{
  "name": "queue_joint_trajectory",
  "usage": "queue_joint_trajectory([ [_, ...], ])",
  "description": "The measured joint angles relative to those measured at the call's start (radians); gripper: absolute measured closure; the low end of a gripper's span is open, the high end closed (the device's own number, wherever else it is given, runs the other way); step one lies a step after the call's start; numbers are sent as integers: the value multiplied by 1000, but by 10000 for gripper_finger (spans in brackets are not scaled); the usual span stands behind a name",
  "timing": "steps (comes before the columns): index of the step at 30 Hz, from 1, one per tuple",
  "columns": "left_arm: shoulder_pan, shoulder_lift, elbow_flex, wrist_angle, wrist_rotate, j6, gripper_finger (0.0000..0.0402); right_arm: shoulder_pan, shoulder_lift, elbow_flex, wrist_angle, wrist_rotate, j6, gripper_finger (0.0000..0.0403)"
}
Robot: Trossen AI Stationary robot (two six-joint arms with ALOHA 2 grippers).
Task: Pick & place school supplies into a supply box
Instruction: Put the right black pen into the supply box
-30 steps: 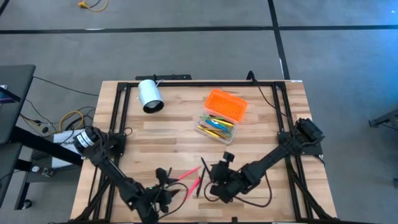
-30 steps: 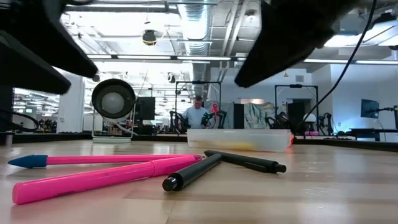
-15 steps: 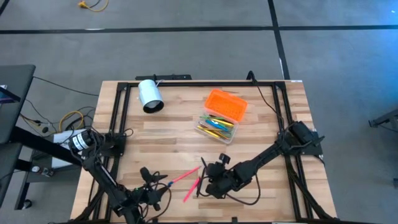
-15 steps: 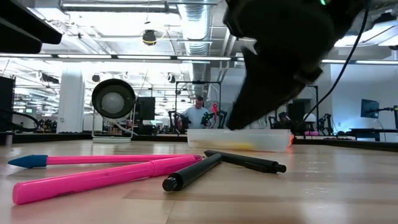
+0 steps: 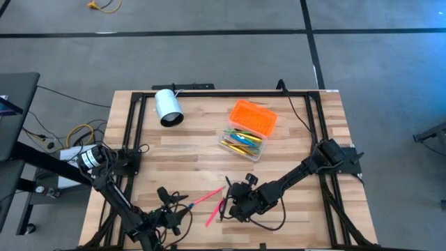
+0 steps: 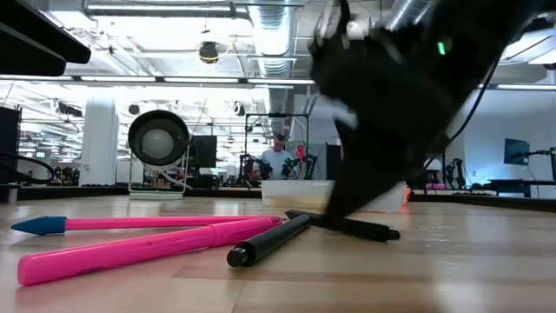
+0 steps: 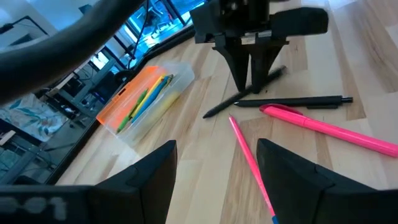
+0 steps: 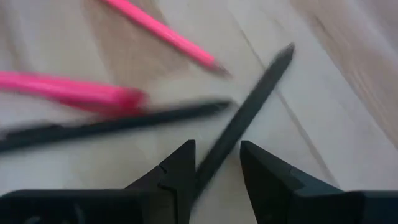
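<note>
Two pink pens [image 5: 209,199] [image 6: 148,248] and two black pens [image 7: 298,101] [image 6: 269,242] lie crossed on the wooden table near its front edge. My right gripper [image 8: 217,168] [image 5: 233,206] points steeply down over them, open. Its fingertips stand on either side of one black pen [image 8: 249,118]. My left gripper [image 7: 217,186] [image 5: 174,209] hovers open to the left of the pens with nothing between its fingers. The supply box [image 5: 244,139] rests open at the centre right, its orange lid [image 5: 254,116] tipped back, with several pens inside. My right gripper comes from above, slanting down, with a black pen's shaft [image 8: 214,158] running between its two fingertips along the table. The pen lies flat on the wood. Whether either finger touches it I cannot tell.
A white cylinder [image 5: 167,107] is held up on a small stand at the far left of the table. A black frame [image 5: 132,139] runs along the table's edges. Bare wood lies between the pens and the box. People and equipment show in the room beyond.
My right gripper has come down toward the black pens until its fingertips stand around one of them. My left gripper has swung toward the table's left edge and turned, then kept still. The pens have not moved.
</note>
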Motion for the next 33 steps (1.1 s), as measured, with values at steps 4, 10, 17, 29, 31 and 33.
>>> queue_joint_trajectory([
  [4, 0, 0, 0, 1, 0, -5, 189, -7, 19, 5, 0, -5, 29, 282],
  [10, 0, 0, 0, 0, 1, -8, 189, -7, 23, 4, -3, -4, 38, 282],
  [17, 0, 0, 0, 1, 1, -15, 189, -25, 24, 4, -14, -48, 64, 285],
  [29, 0, 1, 0, 1, 1, -27, 189, -25, 25, 2, -30, -47, 35, 391],
  [31, 0, 1, 0, 1, 1, -28, 189, -25, 26, 2, -34, -45, 36, 382],
  [33, 0, 1, 0, 1, 1, -32, 189, -24, 26, 3, -43, -39, 36, 377],
])
